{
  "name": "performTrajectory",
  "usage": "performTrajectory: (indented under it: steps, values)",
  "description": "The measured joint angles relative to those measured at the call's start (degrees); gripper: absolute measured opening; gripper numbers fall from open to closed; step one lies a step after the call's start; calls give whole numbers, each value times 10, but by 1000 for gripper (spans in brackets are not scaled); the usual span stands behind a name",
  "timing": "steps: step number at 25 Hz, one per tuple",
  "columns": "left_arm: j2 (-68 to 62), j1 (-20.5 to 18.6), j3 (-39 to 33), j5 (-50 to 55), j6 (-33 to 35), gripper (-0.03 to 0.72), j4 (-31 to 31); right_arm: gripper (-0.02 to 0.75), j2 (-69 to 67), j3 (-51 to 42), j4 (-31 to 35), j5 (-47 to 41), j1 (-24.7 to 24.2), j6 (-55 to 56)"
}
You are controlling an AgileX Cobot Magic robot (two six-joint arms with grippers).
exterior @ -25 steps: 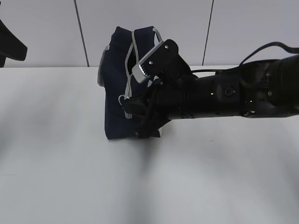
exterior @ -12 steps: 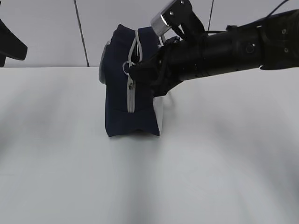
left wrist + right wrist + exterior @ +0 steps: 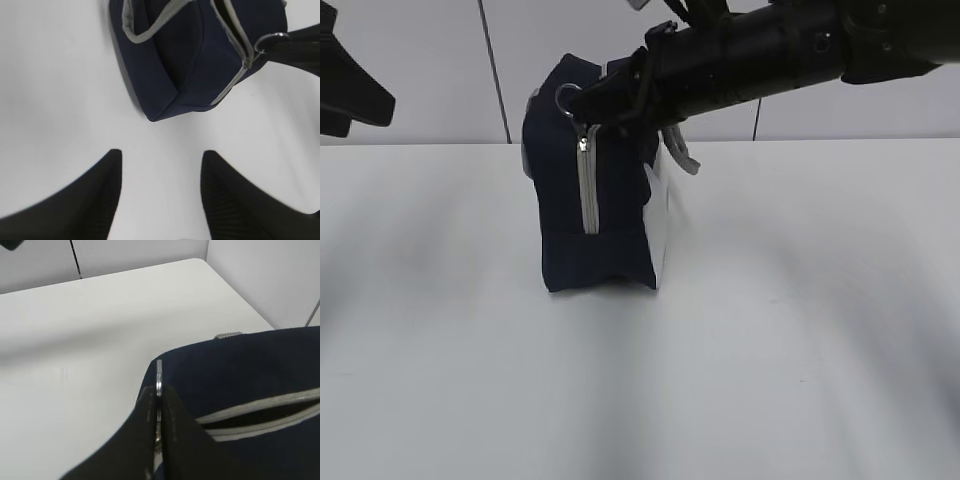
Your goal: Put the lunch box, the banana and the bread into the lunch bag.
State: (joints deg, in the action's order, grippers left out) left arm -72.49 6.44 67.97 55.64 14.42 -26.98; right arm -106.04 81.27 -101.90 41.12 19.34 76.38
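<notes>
Both tools differ: right tool pinches the ring pull atop the lunch bag; left tool hangs spread, bag just ahead.

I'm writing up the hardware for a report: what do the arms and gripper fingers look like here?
The right arm is a thick, matte black cylinder. The right gripper has smooth black fingers that taper to the tips. The left gripper has two broad black fingers with rounded tips and finely ribbed inner faces. No markings are legible.
</notes>
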Motion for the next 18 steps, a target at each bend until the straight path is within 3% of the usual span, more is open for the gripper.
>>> performTrajectory:
  steps: [9, 18]
  values:
    - [-70, 0, 0, -40, 132, 370, -116, -16, -48, 98, -58, 17, -1, 83]
    - [-170, 0, 0, -65, 296, 370, -265, -16, -51, 142, -58, 16, -1, 124]
